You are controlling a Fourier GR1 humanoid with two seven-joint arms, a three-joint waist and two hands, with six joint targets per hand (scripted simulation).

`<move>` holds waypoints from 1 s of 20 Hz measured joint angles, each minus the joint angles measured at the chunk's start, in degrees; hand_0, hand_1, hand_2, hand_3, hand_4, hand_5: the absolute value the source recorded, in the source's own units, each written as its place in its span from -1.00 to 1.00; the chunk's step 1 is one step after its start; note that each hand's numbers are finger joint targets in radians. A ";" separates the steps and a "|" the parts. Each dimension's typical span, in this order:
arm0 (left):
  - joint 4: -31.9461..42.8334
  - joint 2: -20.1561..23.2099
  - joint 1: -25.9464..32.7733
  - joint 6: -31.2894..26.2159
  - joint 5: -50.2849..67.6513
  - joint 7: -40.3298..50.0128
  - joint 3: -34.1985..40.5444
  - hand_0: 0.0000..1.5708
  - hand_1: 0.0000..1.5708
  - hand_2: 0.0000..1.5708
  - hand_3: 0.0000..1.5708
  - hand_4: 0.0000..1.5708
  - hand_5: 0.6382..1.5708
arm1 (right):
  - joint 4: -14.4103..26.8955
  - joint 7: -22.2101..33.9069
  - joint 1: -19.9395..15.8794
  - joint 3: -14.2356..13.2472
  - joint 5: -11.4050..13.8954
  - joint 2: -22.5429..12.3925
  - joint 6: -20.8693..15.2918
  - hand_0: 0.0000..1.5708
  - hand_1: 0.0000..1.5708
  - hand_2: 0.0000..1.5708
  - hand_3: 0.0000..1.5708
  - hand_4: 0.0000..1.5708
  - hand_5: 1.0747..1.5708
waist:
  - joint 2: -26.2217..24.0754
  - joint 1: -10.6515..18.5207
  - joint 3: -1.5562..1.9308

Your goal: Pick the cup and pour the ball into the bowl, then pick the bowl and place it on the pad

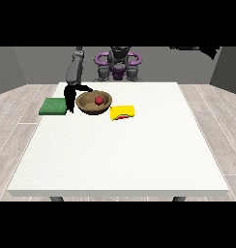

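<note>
White table (pixel 120 155) — green pad (pixel 52 106), wooden bowl (pixel 86 107), tipped yellow cup (pixel 123 112).

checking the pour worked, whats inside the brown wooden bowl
A small red ball lies inside the round brown wooden bowl, near its middle. The bowl floor directly under the ball is covered, so unseen.

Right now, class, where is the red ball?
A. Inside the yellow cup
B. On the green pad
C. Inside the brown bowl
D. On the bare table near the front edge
C: the red ball sits inside the brown bowl, while the yellow cup lies on its side beside it and the green pad holds nothing.
</note>
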 measured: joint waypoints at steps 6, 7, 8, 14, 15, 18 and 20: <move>2.83 4.99 2.19 -4.46 4.16 -0.76 4.67 -1.00 -1.00 -1.00 -1.00 -0.69 0.85 | 6.96 -2.76 -3.63 1.63 1.79 0.55 -0.62 -1.00 -1.00 -1.00 -1.00 -1.00 1.00 | 0.23 -2.08 0.04; 2.82 5.58 2.43 -4.54 4.57 -0.36 5.10 -1.00 -1.00 -1.00 -1.00 -0.66 0.86 | 8.41 -3.91 -3.77 1.97 2.17 0.93 -0.41 -1.00 -1.00 -1.00 -1.00 -1.00 1.00 | 0.11 -2.32 0.03; 2.79 6.76 1.83 -5.00 5.40 0.44 5.69 -1.00 -1.00 -1.00 -1.00 -0.68 0.84 | 9.58 -5.00 -4.30 1.99 2.51 0.93 -0.59 -1.00 -1.00 -1.00 -1.00 -1.00 1.00 | 0.33 -2.21 -0.01; 4.72 10.92 2.51 -7.48 7.86 0.10 8.73 -1.00 -1.00 -1.00 -1.00 -0.68 0.86 | 12.79 -8.23 -7.14 2.15 2.42 2.30 -1.43 -1.00 -1.00 -1.00 -1.00 -0.59 0.85 | 0.63 -3.12 -0.56; 4.84 10.85 2.87 -7.47 7.93 0.12 8.74 -1.00 -1.00 -1.00 -1.00 -0.73 0.86 | 13.25 -8.21 -7.51 2.18 2.33 2.80 -1.91 -0.26 -0.26 -1.00 -1.00 -0.49 0.84 | 0.29 -3.24 -0.65; 4.11 11.88 1.91 -7.89 9.35 1.46 9.11 -1.00 -1.00 -1.00 -1.00 -0.62 0.90 | 14.09 -9.54 -6.86 1.39 2.72 2.69 -4.38 1.00 1.00 1.00 1.00 0.29 0.43 | 0.55 -2.29 -1.31; 3.75 12.25 1.59 -8.13 10.01 1.54 9.47 -1.00 -1.00 -1.00 -1.00 -0.48 0.95 | 13.81 -10.75 -5.95 1.29 3.65 2.17 -6.15 1.00 1.00 1.00 1.00 0.39 0.55 | 1.07 -1.50 -1.83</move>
